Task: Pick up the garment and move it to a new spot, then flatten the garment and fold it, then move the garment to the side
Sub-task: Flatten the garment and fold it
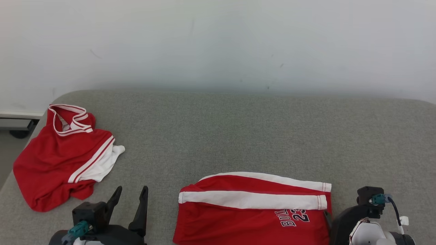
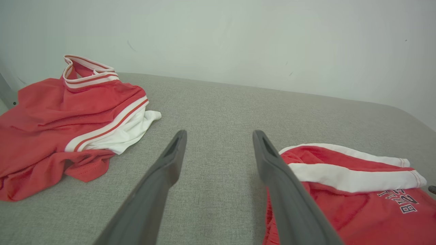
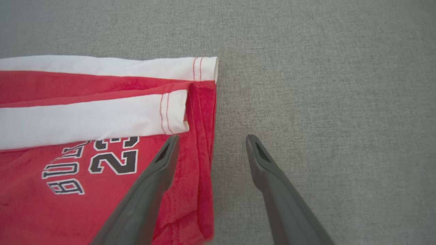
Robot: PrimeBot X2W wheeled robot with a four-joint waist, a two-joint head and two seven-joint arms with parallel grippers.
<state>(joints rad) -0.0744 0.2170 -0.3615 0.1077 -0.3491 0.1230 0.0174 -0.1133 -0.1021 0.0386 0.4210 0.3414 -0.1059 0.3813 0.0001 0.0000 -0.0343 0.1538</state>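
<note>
overhead, we see folded red shorts (image 1: 248, 217) near centre on the grey fabric surface (image 1: 238, 136), a crumpled red jersey (image 1: 58, 163) far left. left wrist: our left end effector (image 2: 219, 133) released between both garments. right wrist: our right end effector (image 3: 213, 139) released, straddling the shorts' hem.

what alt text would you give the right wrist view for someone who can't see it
The open right gripper straddles the hem edge of red shorts with white stripes and a 23 print, lying on a grey fabric surface. One finger is over the red cloth, the other over bare grey.
</note>
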